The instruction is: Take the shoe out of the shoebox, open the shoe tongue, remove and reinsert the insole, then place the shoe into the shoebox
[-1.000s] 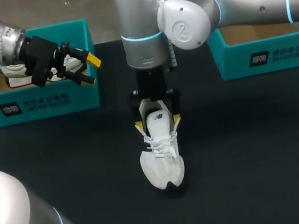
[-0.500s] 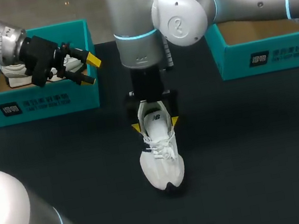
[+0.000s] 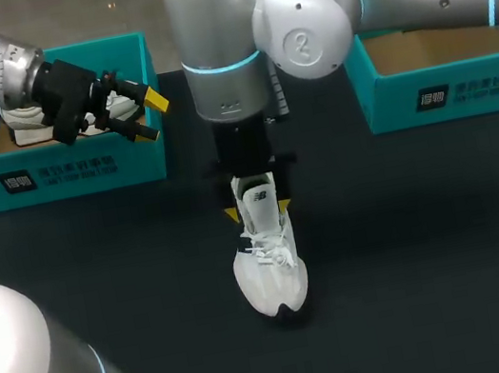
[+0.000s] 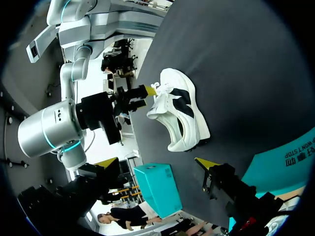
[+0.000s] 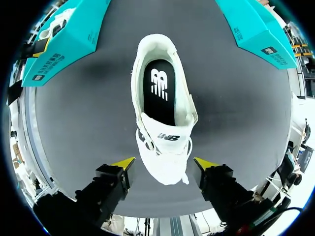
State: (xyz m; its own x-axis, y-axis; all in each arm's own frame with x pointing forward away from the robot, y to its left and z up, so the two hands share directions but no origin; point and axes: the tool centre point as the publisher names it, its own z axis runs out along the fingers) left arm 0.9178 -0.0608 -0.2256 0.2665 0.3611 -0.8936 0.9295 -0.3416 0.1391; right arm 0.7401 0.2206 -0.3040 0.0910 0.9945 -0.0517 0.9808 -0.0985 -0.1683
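White sneaker (image 3: 271, 274) standing upright on the black table (image 3: 414, 244), outside both boxes.
Its toe points toward the robot, midway between the left shoebox (image 3: 72, 169) and the right shoebox (image 3: 446, 94). The right gripper (image 5: 164, 164) hangs over the tongue with its yellow tips spread wide, one on each side of the laces, touching neither. The left gripper (image 3: 152, 117) hovers above the left shoebox, fingers parted and empty.
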